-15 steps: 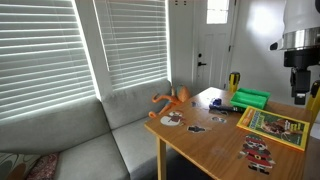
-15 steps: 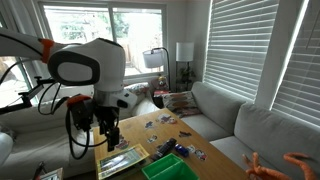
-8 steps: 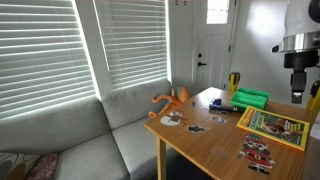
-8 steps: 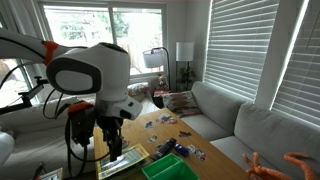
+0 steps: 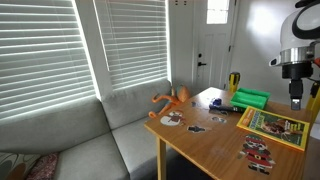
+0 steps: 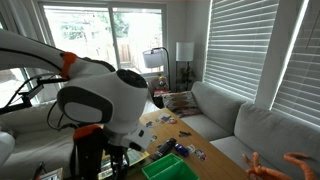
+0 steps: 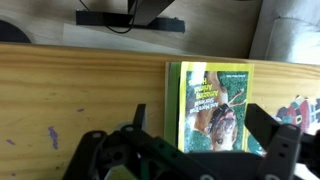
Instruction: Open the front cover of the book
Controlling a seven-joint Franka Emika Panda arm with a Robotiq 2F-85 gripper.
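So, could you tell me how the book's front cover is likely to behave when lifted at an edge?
The book looks thin and lies flat on the table, so it will probably slide if pushed. Its front cover seems thin too, likely flexing rather than lifting stiffly.

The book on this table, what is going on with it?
A robot arm's end effector hangs over the book, jaws open and holding nothing. The book lies flat and closed on the wooden table, front cover up. The cover is not yet lifted.
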